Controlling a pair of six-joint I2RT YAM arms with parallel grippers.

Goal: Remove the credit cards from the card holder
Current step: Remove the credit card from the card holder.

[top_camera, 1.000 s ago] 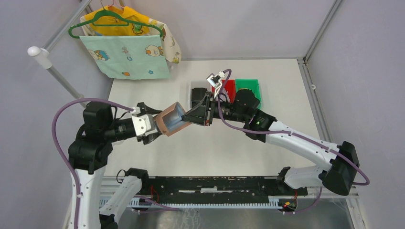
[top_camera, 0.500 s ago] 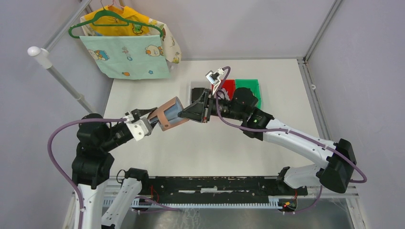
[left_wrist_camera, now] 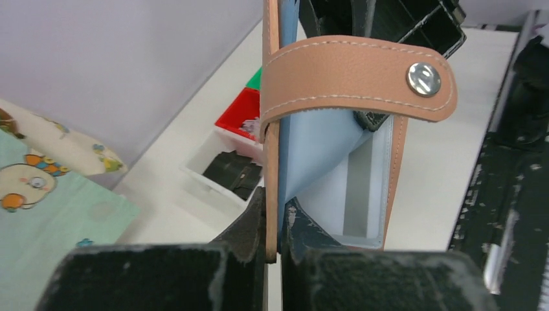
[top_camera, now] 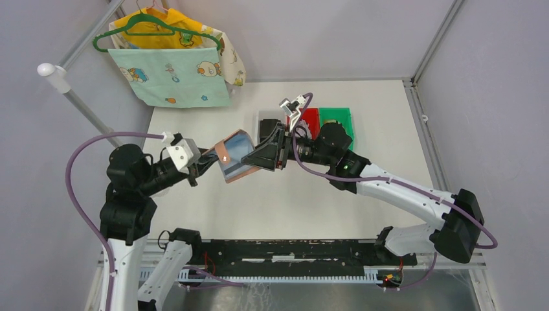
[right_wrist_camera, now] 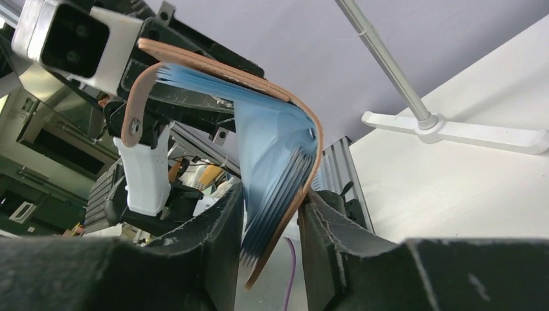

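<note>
The card holder [top_camera: 234,155] hangs open above the table between both arms, pinkish-tan outside and blue inside. My left gripper [top_camera: 210,161] is shut on the edge of one cover [left_wrist_camera: 272,142], pads pressed on both faces. The closure tab [left_wrist_camera: 356,74] with its metal snap arches across the top. A pale grey strip that looks like one of the credit cards [left_wrist_camera: 358,188] shows in a sleeve. My right gripper [top_camera: 268,154] stands open around the other flap [right_wrist_camera: 285,168]. That flap's leather touches one finger [right_wrist_camera: 317,214], and the fanned blue sleeves sit slightly off the other finger.
A white bin [top_camera: 265,122] with black items, a red bin [top_camera: 312,119] and a green bin [top_camera: 336,118] stand at the back of the table. Children's clothes on a green hanger [top_camera: 171,65] hang at the back left beside a white pole [top_camera: 55,74].
My left jaws have shut on the cover and the left wrist has turned, so the holder now faces up with its blue inside showing. My right jaws have widened around the other flap.
</note>
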